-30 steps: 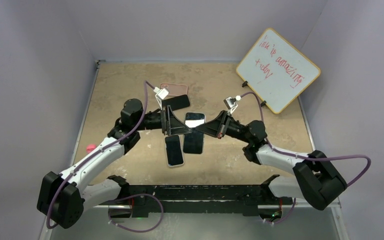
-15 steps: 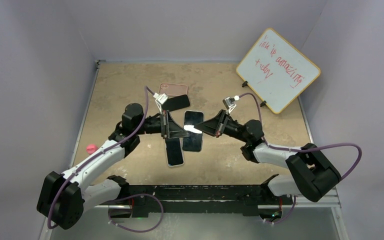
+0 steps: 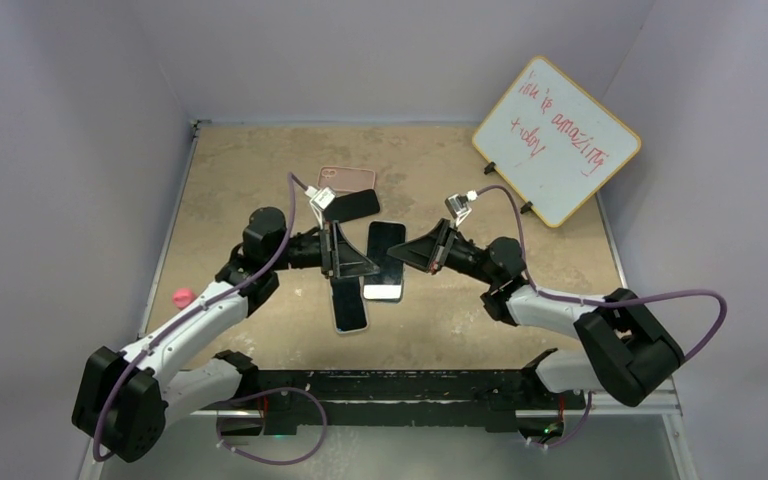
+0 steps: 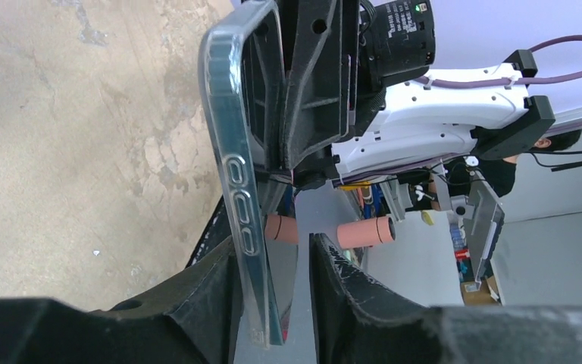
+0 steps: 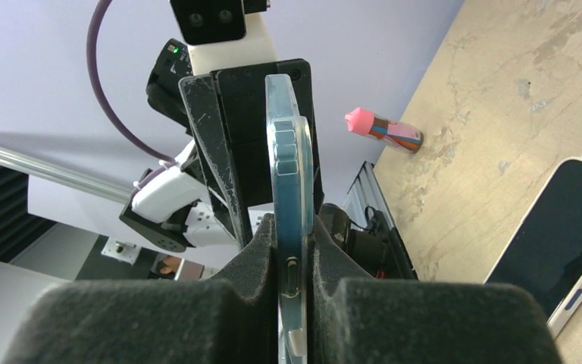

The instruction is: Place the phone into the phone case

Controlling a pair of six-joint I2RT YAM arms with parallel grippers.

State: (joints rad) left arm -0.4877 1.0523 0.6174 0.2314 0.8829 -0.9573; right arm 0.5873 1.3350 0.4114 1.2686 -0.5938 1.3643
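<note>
Between the two grippers, above the table's middle, hangs a dark phone (image 3: 384, 262) (image 5: 288, 197) with a clear phone case (image 4: 235, 152) round its edge. I cannot tell how fully it sits in the case. My right gripper (image 3: 407, 256) (image 5: 294, 250) is shut on the phone's edge, both pads pressed flat against it. My left gripper (image 3: 358, 264) (image 4: 273, 246) faces it from the other side and is open. The case's edge rests against one finger (image 4: 220, 280), and a gap separates it from the other finger.
A second phone (image 3: 350, 305) (image 5: 568, 243) lies screen up on the tan table (image 3: 260, 170), just below the held one. A black phone (image 3: 353, 205) and a pink case (image 3: 347, 178) lie behind. A pink marker (image 3: 182, 296) (image 5: 383, 130) stands upright at left. A whiteboard (image 3: 556, 140) leans back right.
The left jaws pinched in and then parted again. The held phone has tipped to a new angle between the grippers, and the right arm has drawn in slightly toward the left.
</note>
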